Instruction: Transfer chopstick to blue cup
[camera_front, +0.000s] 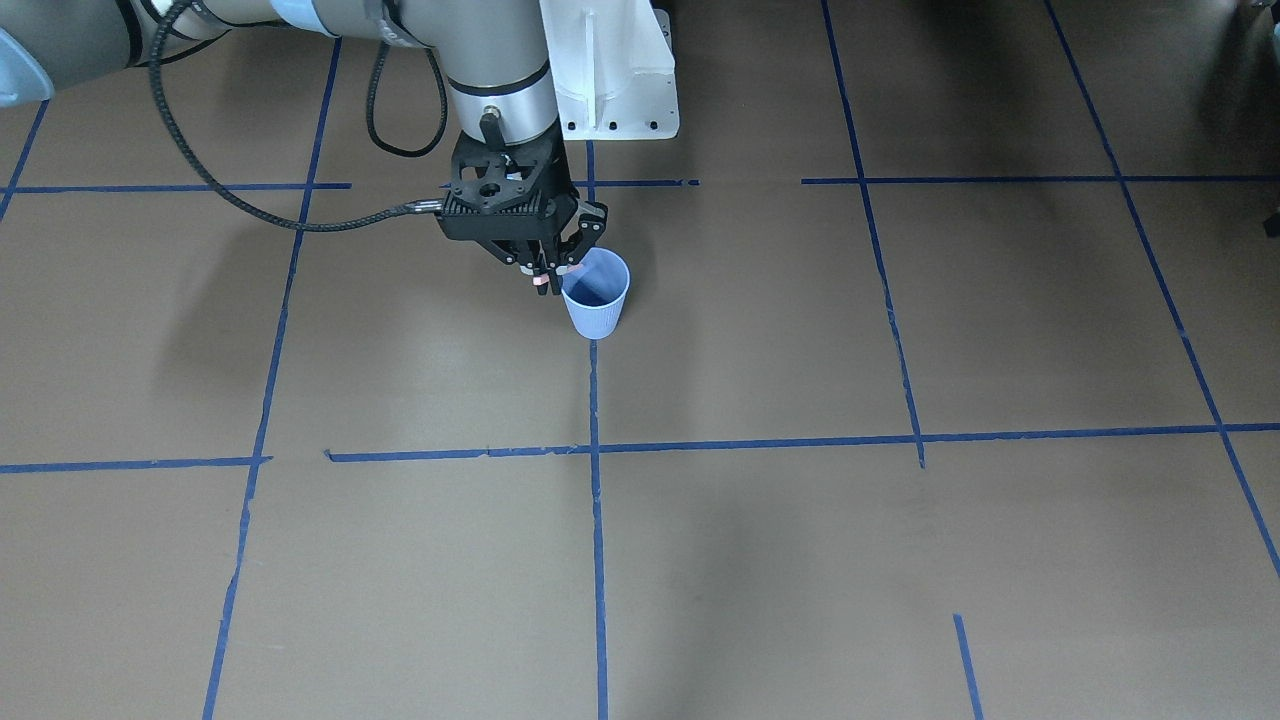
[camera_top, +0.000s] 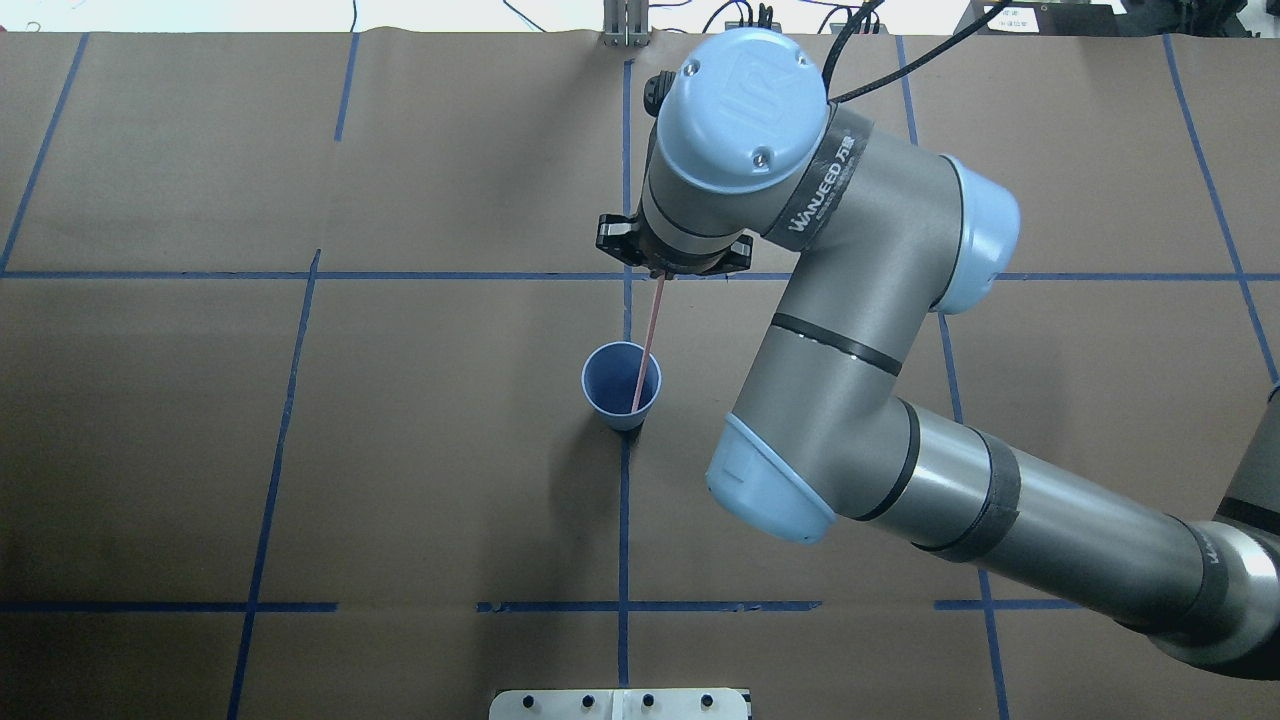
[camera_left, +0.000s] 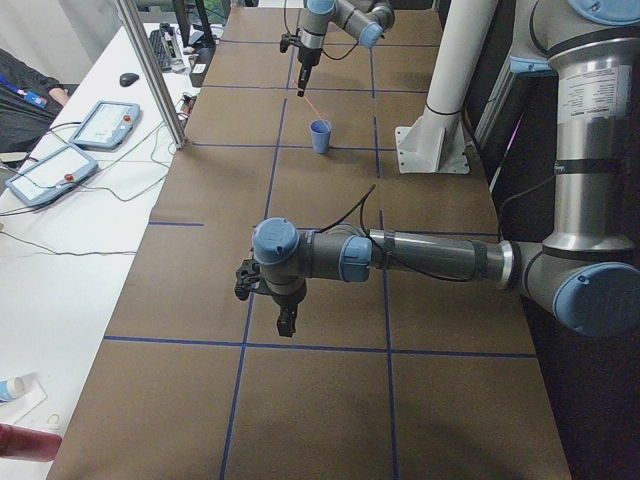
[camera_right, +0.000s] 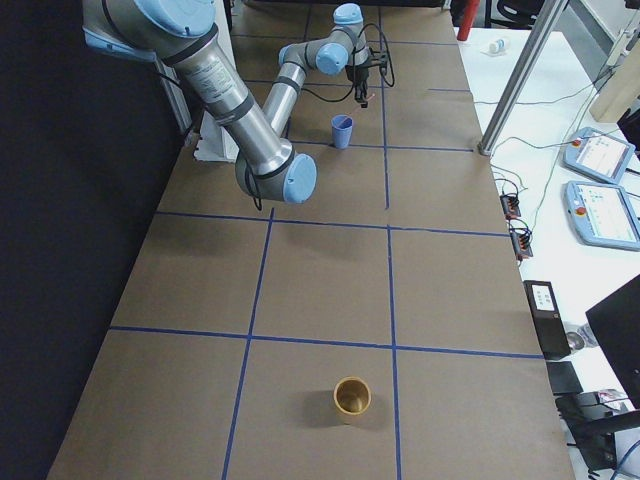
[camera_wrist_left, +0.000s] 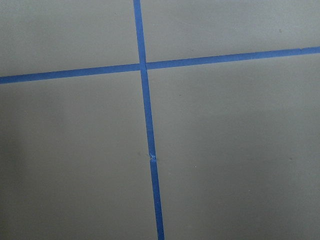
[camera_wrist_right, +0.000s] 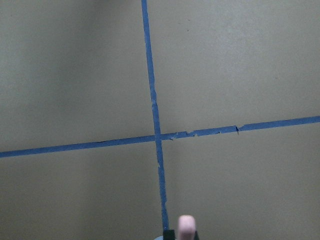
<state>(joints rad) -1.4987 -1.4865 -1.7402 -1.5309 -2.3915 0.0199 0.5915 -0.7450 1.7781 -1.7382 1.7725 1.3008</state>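
Right claw (camera_front: 545, 280) clamped on the chopstick's (camera_top: 648, 340) upper end, well above the blue cup (camera_front: 595, 316) rim. Stick slants, lower end inside cup. My left claw (camera_left: 285, 321) well apart from cup; grip state cannot tell.

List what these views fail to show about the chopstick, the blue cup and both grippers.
1. Whether the chopstick touches the bottom of the blue cup: the cup wall hides its tip in the front-facing view.
2. The right gripper in the overhead view: partly hidden under its own wrist.
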